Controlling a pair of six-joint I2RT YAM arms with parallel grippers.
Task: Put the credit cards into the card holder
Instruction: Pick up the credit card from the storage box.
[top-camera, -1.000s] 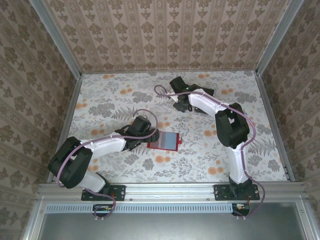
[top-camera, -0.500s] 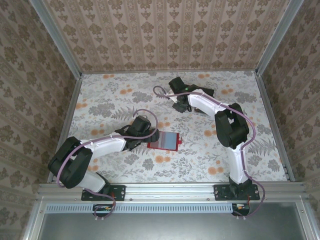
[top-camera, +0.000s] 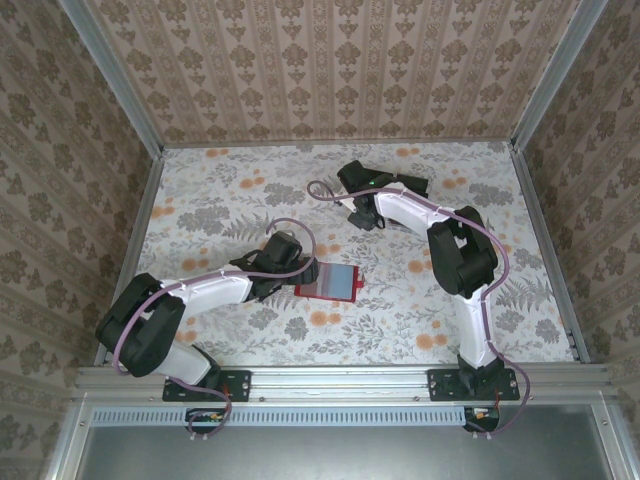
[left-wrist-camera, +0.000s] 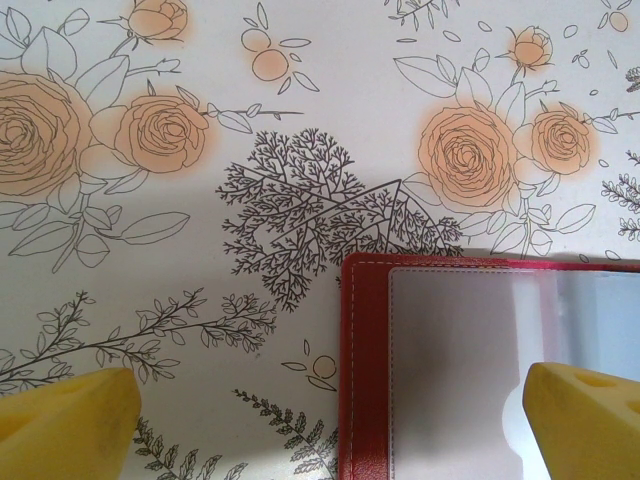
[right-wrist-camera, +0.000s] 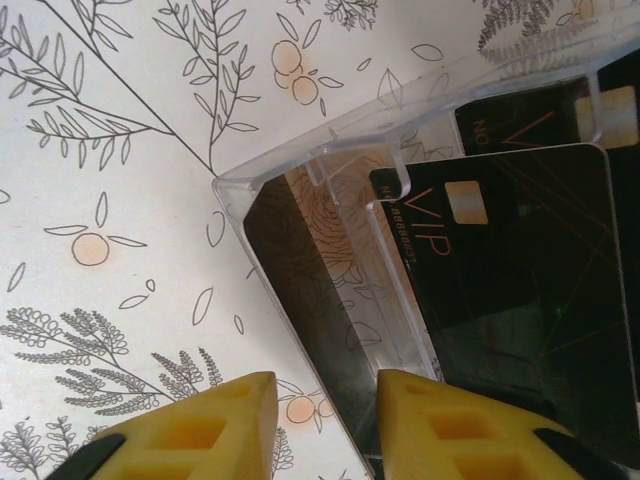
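The red card holder (top-camera: 328, 282) lies open on the flowered table, its clear inner pocket (left-wrist-camera: 470, 380) facing up. My left gripper (left-wrist-camera: 325, 425) hovers over its left edge, wide open, with one yellow fingertip (left-wrist-camera: 65, 430) over the table and the other over the pocket. Black credit cards (right-wrist-camera: 520, 280) marked VIP stand in a clear plastic stand (right-wrist-camera: 330, 160) at the far middle. My right gripper (right-wrist-camera: 325, 430) is at the stand's front corner, narrowly open. The stand's front wall runs between its fingers (right-wrist-camera: 200, 435), with table showing beside the left one.
The clear stand (top-camera: 405, 187) sits at the far middle of the table under my right arm (top-camera: 450, 240). Patterned walls with metal posts (top-camera: 545, 240) close off the left, right and far sides. Open tabletop lies between the holder and the stand.
My right wrist has shifted slightly at the stand. The left arm and the card holder have not moved.
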